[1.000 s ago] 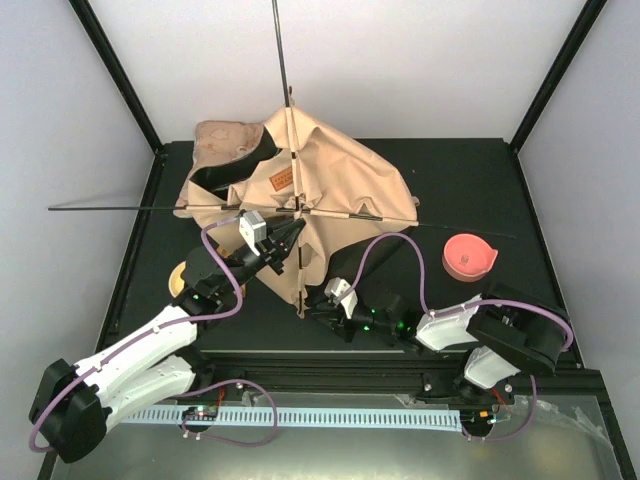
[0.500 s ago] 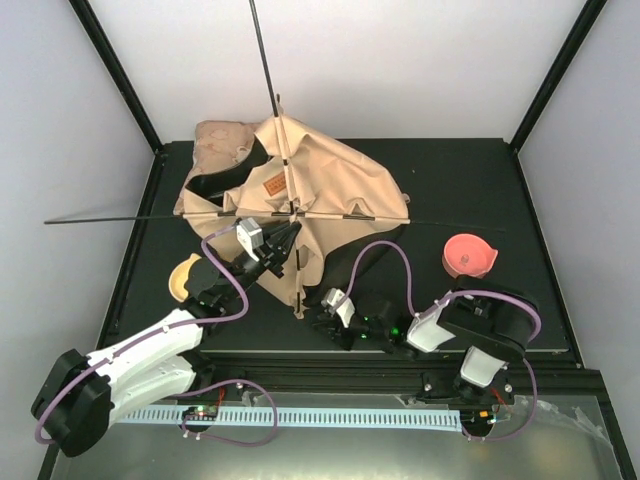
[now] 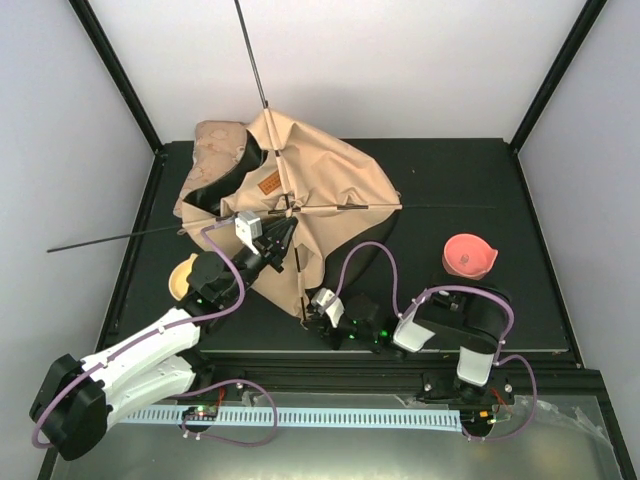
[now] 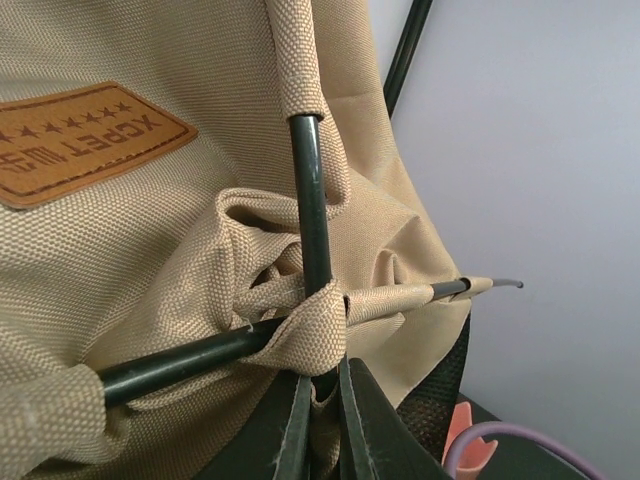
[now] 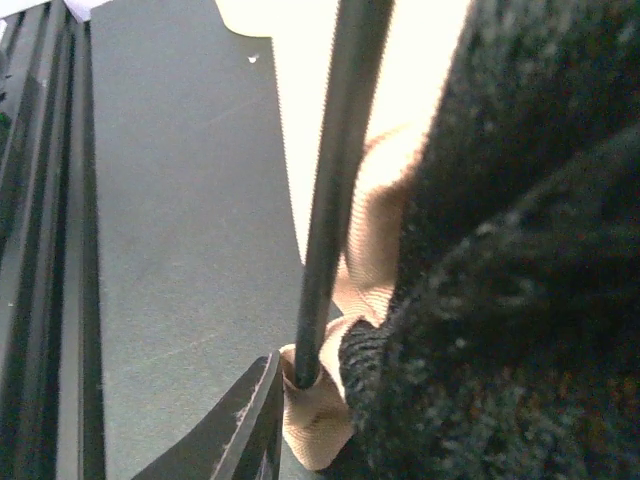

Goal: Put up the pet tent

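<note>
A thin black pole (image 3: 120,236) sticks out past the left edge of the black table (image 3: 450,160) and runs rightward across the pet tent (image 3: 335,175). The tent lies as a loose heap of tan canvas on the left and middle of the table, toward the back. At the tent's far left corner a floral cushion (image 3: 213,140) shows from under the canvas, and nearer the front a small yellow dish (image 3: 181,275) sits beside the left arm. The left gripper (image 3: 284,236) is clenched on the tent just below where the two poles cross; in the wrist view its fingers (image 4: 298,425) pinch the woven sleeve there, with the brown leather label (image 4: 85,140) up to the left. The second pole (image 3: 255,70) rises from that crossing up and away past the back of the table. Further right, the right gripper (image 3: 308,314) sits at the tent's near corner. Its wrist view shows one finger (image 5: 250,420) touching the fabric pocket (image 5: 315,425) that holds a pole end, while the black lining (image 5: 500,250) hides the other, so I cannot tell whether it grips. A pink bowl (image 3: 468,256) stands well apart to the right.
</note>
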Robot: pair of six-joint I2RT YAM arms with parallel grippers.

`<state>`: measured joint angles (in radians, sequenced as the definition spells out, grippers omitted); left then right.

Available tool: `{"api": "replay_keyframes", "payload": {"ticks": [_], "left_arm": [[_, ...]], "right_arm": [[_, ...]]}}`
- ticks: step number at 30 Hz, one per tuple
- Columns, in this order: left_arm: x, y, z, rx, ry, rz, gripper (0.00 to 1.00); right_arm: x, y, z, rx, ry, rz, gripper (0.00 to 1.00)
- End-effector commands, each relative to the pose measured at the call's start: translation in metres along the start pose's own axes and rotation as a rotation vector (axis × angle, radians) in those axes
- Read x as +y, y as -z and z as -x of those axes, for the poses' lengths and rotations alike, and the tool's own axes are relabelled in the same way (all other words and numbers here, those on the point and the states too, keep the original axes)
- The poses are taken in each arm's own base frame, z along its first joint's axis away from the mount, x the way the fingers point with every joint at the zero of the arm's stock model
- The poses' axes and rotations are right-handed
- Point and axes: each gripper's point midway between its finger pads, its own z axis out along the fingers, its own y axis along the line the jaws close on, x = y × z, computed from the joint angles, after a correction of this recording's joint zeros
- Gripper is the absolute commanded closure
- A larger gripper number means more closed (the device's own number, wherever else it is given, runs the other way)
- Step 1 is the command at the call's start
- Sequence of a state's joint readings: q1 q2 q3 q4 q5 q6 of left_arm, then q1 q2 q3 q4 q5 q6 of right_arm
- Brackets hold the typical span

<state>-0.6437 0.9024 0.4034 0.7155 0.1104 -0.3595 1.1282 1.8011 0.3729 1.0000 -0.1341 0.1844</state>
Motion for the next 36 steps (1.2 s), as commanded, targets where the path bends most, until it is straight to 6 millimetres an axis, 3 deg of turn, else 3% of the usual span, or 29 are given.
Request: {"api": "replay_keyframes", "payload": {"ticks": [1, 5, 13, 22, 33, 36], "left_arm": [[-0.012, -0.002, 0.029, -0.069, -0.031, -0.028, 0.98], [-0.014, -0.003, 0.028, -0.066, -0.056, -0.037, 0.98], [-0.015, -0.005, 0.030, -0.069, -0.069, -0.042, 0.98], [-0.015, -0.005, 0.031, -0.068, -0.093, -0.035, 0.98], [-0.028, -0.008, 0.033, -0.052, -0.073, -0.108, 0.98], [-0.031, -0.008, 0.028, -0.038, -0.072, -0.129, 0.98]], "right_arm": [[-0.006, -0.004, 0.018, -0.074, 0.003, -0.044, 0.71], [-0.008, 0.000, 0.010, -0.039, -0.008, -0.057, 0.72], [-0.001, -0.003, 0.002, -0.003, -0.012, -0.016, 0.98], [0.005, 0.007, 0.018, -0.052, -0.020, 0.012, 0.99], [0.010, 0.042, 0.096, -0.291, -0.023, -0.014, 0.99], [0.005, 0.047, 0.107, -0.325, -0.030, -0.032, 0.99]]}}
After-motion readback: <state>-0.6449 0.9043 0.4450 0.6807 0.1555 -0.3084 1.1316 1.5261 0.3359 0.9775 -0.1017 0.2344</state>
